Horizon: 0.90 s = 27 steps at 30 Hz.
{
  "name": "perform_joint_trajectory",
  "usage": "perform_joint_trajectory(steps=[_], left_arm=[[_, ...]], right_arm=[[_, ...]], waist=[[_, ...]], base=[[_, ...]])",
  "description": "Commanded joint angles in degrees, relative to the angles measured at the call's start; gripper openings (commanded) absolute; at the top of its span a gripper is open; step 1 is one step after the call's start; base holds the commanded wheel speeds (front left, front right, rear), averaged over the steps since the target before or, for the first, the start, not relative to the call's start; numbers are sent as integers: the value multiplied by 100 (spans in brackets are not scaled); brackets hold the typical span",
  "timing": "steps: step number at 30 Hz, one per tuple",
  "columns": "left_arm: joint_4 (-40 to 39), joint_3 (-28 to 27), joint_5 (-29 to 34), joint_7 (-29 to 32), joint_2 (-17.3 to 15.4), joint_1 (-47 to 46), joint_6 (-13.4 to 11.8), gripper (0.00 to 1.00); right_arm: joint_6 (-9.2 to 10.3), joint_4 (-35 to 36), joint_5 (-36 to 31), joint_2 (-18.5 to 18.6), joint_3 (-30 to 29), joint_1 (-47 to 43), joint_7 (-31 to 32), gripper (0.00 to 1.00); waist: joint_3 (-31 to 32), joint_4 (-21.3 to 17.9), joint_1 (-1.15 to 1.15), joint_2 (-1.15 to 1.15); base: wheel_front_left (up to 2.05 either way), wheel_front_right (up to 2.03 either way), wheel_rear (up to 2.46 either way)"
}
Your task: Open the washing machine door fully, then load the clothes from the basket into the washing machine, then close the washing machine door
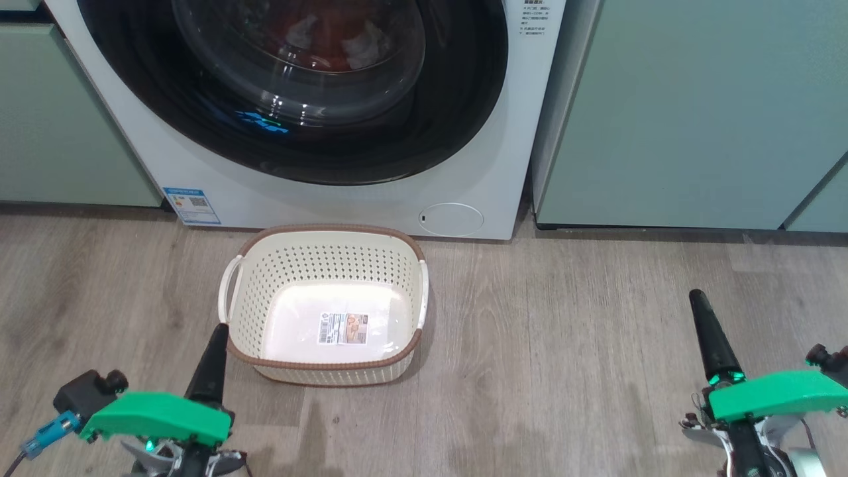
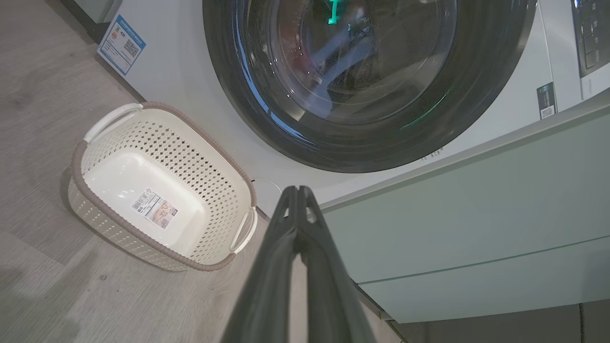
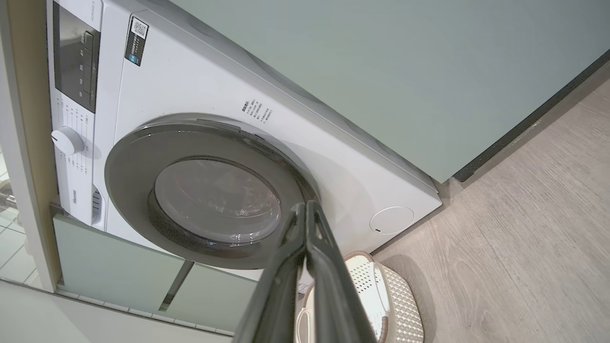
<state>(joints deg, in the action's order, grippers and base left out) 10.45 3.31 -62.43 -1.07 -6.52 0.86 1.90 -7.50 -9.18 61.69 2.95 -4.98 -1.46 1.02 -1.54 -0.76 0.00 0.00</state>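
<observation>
The white washing machine (image 1: 331, 199) fills the top of the head view, and its black-rimmed door (image 1: 457, 119) lies flat against its front. Red clothes (image 1: 331, 40) show dimly through the glass bowl. On the floor before it stands the cream basket (image 1: 278, 265), holding only its label sticker. My left gripper (image 1: 216, 331) is shut beside the basket's near left corner, holding nothing. My right gripper (image 1: 697, 298) is shut over bare floor to the right. The door (image 2: 491, 71) and basket (image 2: 190, 157) appear beyond my left gripper (image 2: 298, 189); door (image 3: 128, 162), basket (image 3: 405, 305) and right gripper (image 3: 305, 205) share the right wrist view.
Pale green cabinets (image 1: 695, 112) flank the machine, with another (image 1: 59, 119) to its left. Grey wood-look floor (image 1: 563, 344) spreads between the basket and my right gripper. A round white service flap (image 1: 451, 219) and a blue label sticker (image 1: 192, 205) sit low on the machine's front.
</observation>
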Motion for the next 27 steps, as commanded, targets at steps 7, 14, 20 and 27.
perform_joint_trajectory(steps=[7, 14, 20, 27], left_arm=[[-64, -278, -581, 111, 16, -369, 137, 0], [6, -367, -1012, 196, 53, -423, 209, 0], [66, -444, -1378, 269, 85, -470, 270, 0], [137, -535, -1806, 356, 124, -524, 341, 0]], right_arm=[[0, 57, 603, 110, 59, 395, 86, 0], [0, -33, 1043, 113, 53, 455, 140, 0], [1, -109, 1416, 114, 48, 506, 186, 0], [1, -200, 1854, 114, 40, 566, 241, 0]], waist=[[22, 13, 0, 0], [42, 23, 0, 0], [58, 33, 0, 0], [77, 43, 0, 0]], base=[[0, 0, 0], [0, 0, 0], [0, 0, 0], [0, 0, 0]])
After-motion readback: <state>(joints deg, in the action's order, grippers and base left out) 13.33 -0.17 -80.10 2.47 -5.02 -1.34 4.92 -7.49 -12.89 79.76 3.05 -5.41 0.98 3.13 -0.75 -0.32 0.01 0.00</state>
